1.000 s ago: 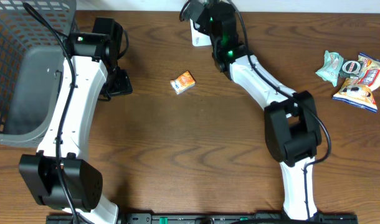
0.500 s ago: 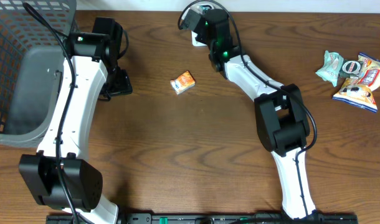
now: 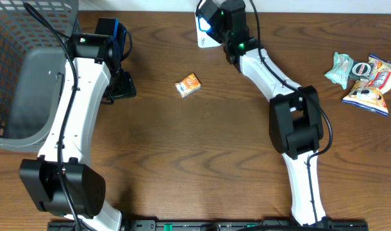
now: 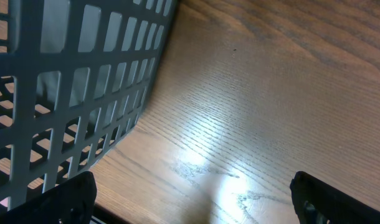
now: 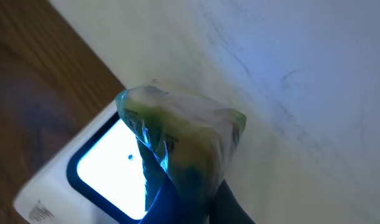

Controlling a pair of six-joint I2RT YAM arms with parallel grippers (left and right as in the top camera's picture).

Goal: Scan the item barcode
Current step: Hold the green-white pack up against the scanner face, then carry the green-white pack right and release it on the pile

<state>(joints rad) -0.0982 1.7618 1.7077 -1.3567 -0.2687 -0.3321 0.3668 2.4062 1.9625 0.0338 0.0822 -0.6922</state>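
Right gripper (image 3: 215, 18) shifted over scanner (image 5: 106, 171), pinching packet (image 5: 184, 140) at the lit window. Scan seems underway. Left gripper (image 4: 193, 202) spread, idle.

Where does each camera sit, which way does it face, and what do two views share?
Overhead: above the table, looking straight down; left arm and right arm show in part, plus basket, orange box, scanner.
Left wrist: on the left arm, facing basket wall and bare wood; open left gripper shows fingertips at bottom corners.
Right wrist: on the right arm, facing the lit scanner; right gripper shut on a wrapped item.
Shared: scanner, overhead and right wrist; basket, overhead and left wrist.
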